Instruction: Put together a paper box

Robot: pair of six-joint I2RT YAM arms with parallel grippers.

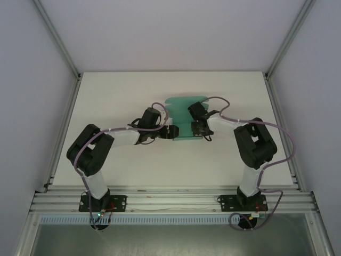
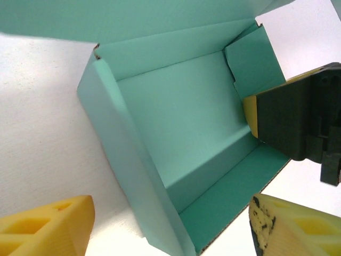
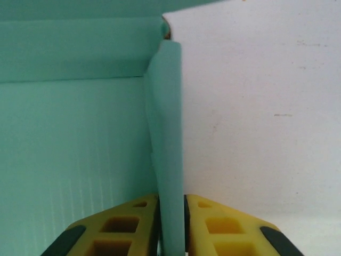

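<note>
Two grippers attend the paper box (image 2: pixel 181 122): R gripper (image 3: pixel 170 201) pinches one upright side wall (image 3: pixel 165 106) btwn its pads (image 3: pixel 224 226), prob. to hold that fold, while L gripper (image 2: pixel 170 208), spread wide, has the box's open interior just ahead.

A white table (image 1: pixel 117 96) lies mid-frame, boxed in by pale grey walls (image 1: pixel 32 64) left, right and top; aluminium posts (image 1: pixel 57 37) slant up from its far corners, a ribbed aluminium rail (image 1: pixel 170 197) crosses the bottom, light soft and even
</note>
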